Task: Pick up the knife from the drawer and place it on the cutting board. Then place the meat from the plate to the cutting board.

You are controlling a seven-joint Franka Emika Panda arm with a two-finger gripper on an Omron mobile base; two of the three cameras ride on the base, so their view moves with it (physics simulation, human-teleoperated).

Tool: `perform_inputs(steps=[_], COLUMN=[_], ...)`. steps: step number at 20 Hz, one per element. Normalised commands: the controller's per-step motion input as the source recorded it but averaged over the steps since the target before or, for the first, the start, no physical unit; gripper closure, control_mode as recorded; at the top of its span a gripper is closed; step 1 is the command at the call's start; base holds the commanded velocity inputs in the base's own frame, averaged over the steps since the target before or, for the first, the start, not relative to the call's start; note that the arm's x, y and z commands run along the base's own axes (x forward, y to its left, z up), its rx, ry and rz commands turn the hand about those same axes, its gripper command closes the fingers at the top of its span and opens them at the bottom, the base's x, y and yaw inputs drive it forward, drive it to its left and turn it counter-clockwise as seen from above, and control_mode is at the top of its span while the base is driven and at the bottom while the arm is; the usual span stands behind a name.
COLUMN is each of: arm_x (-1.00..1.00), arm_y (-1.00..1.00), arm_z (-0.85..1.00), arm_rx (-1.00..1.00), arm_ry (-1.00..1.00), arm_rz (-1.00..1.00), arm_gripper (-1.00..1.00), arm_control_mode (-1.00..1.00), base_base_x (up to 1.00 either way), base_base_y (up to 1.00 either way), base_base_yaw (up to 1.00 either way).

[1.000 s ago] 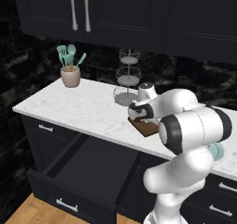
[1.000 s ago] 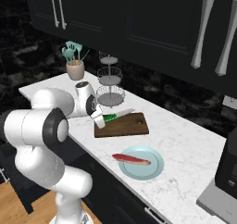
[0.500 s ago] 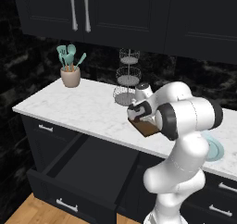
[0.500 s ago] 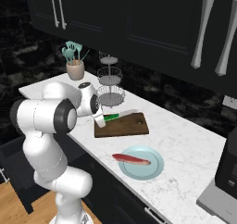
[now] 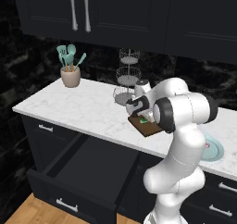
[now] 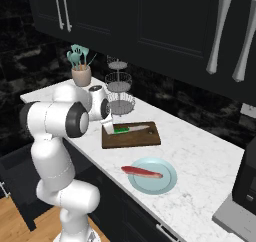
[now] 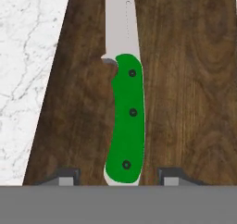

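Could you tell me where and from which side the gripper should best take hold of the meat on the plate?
Grip the meat across its narrow middle, coming straight down from above. It lies flat and elongated on the shallow plate, so only its long side edges offer a hold, and the low rim probably blocks a sideways approach.

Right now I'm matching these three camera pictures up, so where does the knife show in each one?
Left base view: knife, a green sliver on the cutting board, just left of the arm.
Right base view: left of centre, lying flat on the board.
Hand view: centre, handle down, between the open claw's tips.
Shared landmark: the cutting board.
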Motion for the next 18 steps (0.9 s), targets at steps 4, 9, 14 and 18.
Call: perform_inputs(steps=[4,9,14,18], arm_x=[-0.19,-0.97,-1.0,-0.82], arm_y=[0.0,-0.02,-0.48,-0.93], arm_z=[0.35,0.51,0.14,0.19], arm_rx=[0.0,0.0,0.07,0.15], arm_ry=[-0.1,-0.16,-0.03,0.0], arm_rz=[-0.03,0.0,-0.02,-0.08], arm_gripper=[-1.0,-1.0,-1.0,-1.0], arm_control_mode=[-1.0,-1.0,-1.0,-1.0], base_base_x=[0.0,0.0,0.0,0.0], base_base_y=[0.0,0.0,0.0,0.0], base_base_yaw=[0.0,0.0,0.0,0.0])
